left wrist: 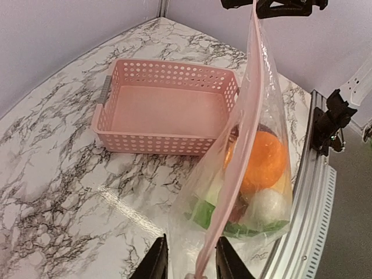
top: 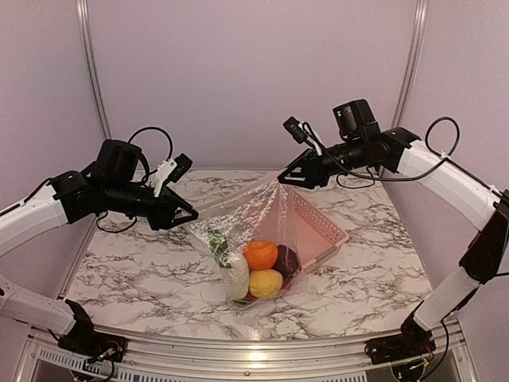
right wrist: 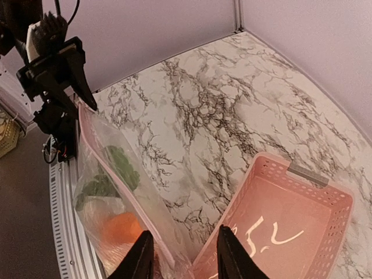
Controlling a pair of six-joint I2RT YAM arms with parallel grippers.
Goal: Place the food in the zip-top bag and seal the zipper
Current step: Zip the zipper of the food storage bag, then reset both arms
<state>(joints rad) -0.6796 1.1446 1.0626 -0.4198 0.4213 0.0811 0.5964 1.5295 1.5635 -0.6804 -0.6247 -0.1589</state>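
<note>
Left tool (top: 192, 215), right tool (top: 284, 180) release zipper (left wrist: 246, 110) ends.

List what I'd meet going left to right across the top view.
Left gripper → pale whitish vegetable → orange ball → pink basket. The zip-top bag and right gripper overlap these, so they're left out.

Zip-top bag (right wrist: 99, 157) mouth between right gripper (right wrist: 183, 258) fingers, orange ball (right wrist: 119, 228) inside, pink basket (right wrist: 279, 173) just beside, near table (right wrist: 232, 116) rail edge.
</note>
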